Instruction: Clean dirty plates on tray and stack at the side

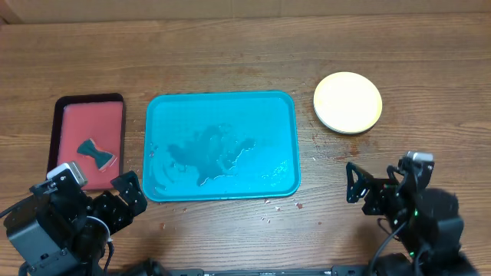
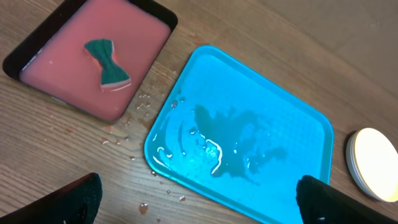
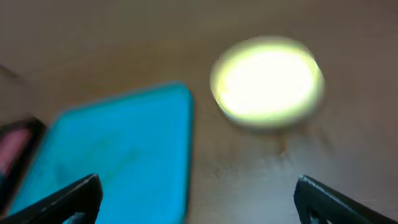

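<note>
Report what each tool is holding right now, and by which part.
Nothing is held. The left tool and the right tool both stand open and empty, well apart from the stacked plates and the tray.

Setting: a robot work bench of the lab or test-cell kind; the room around it cannot be determined. Indicators: a wood-grain table (image 1: 230, 61) fills the overhead view almost to its edges. Two black machines, the left arm (image 1: 54, 222) and the right arm (image 1: 422, 218), stand at the near edge with exposed cables (image 1: 386, 244). The items form a staged washing-up layout: a teal tray (image 1: 289, 103) holding a shallow pool of water (image 1: 215, 153), a small red tray (image 1: 84, 121) with a sponge (image 1: 96, 151), and stacked plates (image 1: 347, 102) set directly on the wood. Droplets (image 2: 143, 102) and red specks (image 1: 299, 205) lie beside the teal tray.
</note>
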### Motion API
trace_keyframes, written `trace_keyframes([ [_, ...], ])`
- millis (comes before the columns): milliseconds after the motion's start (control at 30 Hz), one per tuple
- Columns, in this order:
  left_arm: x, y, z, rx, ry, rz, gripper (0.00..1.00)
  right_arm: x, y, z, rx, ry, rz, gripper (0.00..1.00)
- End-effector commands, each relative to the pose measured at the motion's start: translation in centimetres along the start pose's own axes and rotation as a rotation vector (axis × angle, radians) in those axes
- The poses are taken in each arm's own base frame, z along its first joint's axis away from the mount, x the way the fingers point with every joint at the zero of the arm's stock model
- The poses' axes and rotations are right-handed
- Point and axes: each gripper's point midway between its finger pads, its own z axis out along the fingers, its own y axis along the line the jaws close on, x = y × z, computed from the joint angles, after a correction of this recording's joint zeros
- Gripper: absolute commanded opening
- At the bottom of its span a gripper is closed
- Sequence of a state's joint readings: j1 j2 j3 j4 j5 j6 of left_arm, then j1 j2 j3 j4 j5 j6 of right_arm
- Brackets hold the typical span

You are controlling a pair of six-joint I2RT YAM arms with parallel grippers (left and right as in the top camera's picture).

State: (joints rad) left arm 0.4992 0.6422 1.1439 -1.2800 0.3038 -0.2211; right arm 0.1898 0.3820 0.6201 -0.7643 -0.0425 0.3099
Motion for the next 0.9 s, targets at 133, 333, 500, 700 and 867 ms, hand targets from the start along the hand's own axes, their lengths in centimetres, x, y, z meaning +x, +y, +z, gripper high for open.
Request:
trace_keyframes([
  [133,0.1,-0.1,0.1,0.006,0.002,0.013,1.00,2.2,-0.4,2.0,-0.153,-0.207,-0.051,1.00],
  [333,0.1,-0.1,0.1,0.005,0.002,0.013,1.00,0.9,-1.2,2.4,-0.167,-0.379,-0.069,1.00],
  [500,0.1,-0.1,0.1,0.006,0.002,0.013,1.00,-0.5,-1.6,2.5,-0.170,-0.499,-0.088,1.00],
  [700,0.1,-0.1,0.1,0.006,0.002,0.013,1.00,-0.8,-2.6,2.9,-0.134,-0.560,-0.089,1.00],
  [867,0.1,-0.1,0.1,0.006,0.002,0.013,1.00,1.3,-4.1,4.3,-0.069,-0.459,-0.087,1.00],
])
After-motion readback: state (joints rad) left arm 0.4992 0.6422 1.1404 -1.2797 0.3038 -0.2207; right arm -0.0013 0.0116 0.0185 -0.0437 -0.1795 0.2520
